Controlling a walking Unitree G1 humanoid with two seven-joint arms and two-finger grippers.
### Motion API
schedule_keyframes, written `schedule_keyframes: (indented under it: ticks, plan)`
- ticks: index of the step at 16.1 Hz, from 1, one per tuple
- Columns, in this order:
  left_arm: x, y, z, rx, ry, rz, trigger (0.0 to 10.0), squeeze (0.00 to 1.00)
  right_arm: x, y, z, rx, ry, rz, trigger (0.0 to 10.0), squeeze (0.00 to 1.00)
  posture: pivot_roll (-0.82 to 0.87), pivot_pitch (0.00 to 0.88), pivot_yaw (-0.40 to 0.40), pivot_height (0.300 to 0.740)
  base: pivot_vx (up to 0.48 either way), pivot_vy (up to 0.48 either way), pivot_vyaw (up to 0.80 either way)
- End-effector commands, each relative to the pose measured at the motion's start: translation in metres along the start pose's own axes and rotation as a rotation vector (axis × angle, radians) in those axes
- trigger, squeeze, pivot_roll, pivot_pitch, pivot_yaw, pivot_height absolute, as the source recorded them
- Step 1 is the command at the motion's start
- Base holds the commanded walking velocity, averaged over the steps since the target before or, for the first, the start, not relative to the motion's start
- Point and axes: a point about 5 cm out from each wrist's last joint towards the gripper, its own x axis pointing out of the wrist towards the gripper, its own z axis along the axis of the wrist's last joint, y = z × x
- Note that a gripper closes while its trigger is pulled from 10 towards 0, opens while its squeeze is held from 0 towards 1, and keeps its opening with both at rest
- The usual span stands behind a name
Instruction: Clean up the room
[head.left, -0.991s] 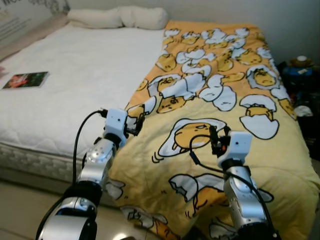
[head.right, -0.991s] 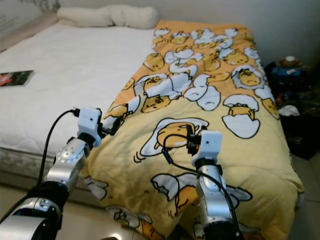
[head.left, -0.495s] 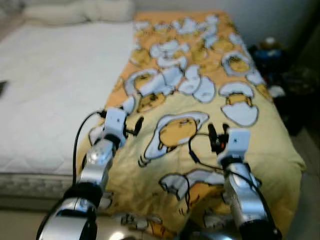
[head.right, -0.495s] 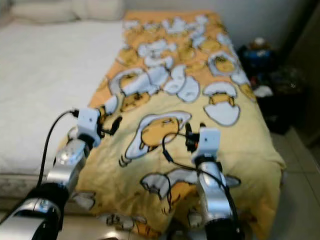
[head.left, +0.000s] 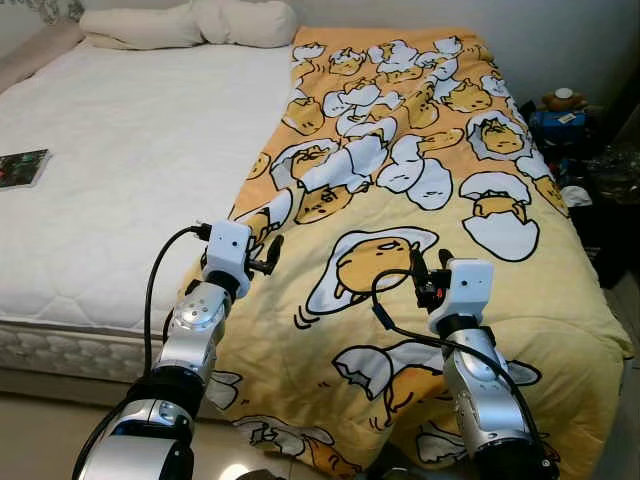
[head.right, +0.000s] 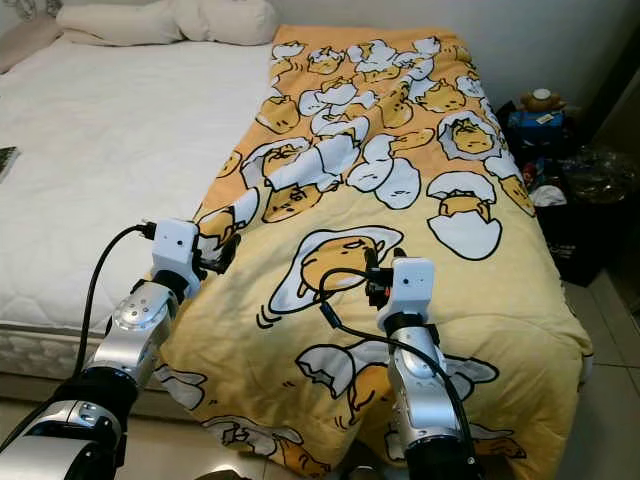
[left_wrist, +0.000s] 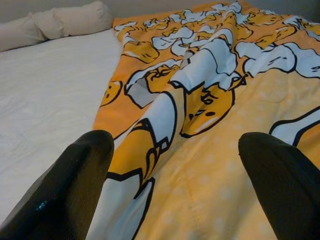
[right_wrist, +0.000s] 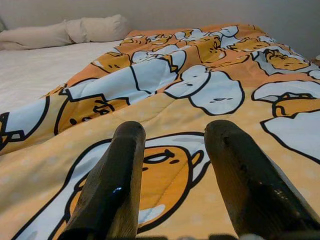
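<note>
Blanket (head.left: 420, 190), yellow-orange and printed with cartoon eggs, covers the right side of the bed (head.left: 120, 170) from the pillows (head.left: 190, 22) down to the foot, where it drapes over the edge toward the floor (head.left: 30, 430). Its left border runs diagonally across the white mattress, slightly rumpled near the middle. On the bare left part of the mattress I see a small dark booklet (head.left: 22, 167) lying flat, well apart from the blanket.

I have both arms raised over the foot of the bed. My left gripper (head.left: 270, 255) hovers at the blanket's left border, well above the fabric, and in the left wrist view its two black fingers (left_wrist: 75, 185) stand wide apart with the blanket's edge between them, not touching that I can see. My right gripper (head.left: 428, 272) sits over a large egg print nearer the blanket's centre; in the right wrist view its fingers (right_wrist: 120, 170) are parted by a narrower gap, holding nothing.

Beside the bed on the right, a cluttered dark stand (head.left: 590, 190) holds a blue box (head.left: 558, 120) with a small plush toy (head.left: 565, 99) on top.
</note>
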Motion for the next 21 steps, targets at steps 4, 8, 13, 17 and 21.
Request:
schedule_keyframes:
  ticks: [4, 8, 13, 17, 21]
  plan:
    - [0.006, -0.001, 0.007, -0.037, -0.013, -0.006, 10.0, 0.00, -0.003, 0.003, 0.002, -0.020, -0.032, 0.018, 10.0, 0.00, -0.05, 0.000, 0.023, 0.740, 0.000, 0.000, 0.00]
    - [0.014, 0.002, 0.014, -0.139, -0.016, 0.072, 10.0, 0.00, -0.006, 0.002, 0.005, -0.038, -0.070, 0.009, 10.0, 0.00, -0.06, 0.000, 0.028, 0.740, 0.000, 0.445, 0.00]
    - [0.019, -0.015, 0.023, -0.025, -0.039, -0.071, 10.0, 0.00, -0.009, 0.004, 0.002, -0.030, -0.071, 0.007, 10.0, 0.00, -0.06, 0.000, 0.042, 0.740, 0.081, 0.403, 0.00]
    - [0.019, -0.012, 0.021, -0.002, -0.015, -0.049, 10.0, 0.00, -0.010, 0.005, 0.001, -0.027, -0.067, 0.006, 10.0, 0.00, -0.06, 0.000, 0.045, 0.740, 0.112, 0.000, 0.00]
    - [0.020, -0.012, 0.020, -0.010, 0.000, -0.033, 10.0, 0.00, -0.009, 0.005, -0.002, -0.031, -0.045, 0.002, 10.0, 0.00, -0.06, 0.000, 0.046, 0.740, 0.000, 0.000, -0.73]
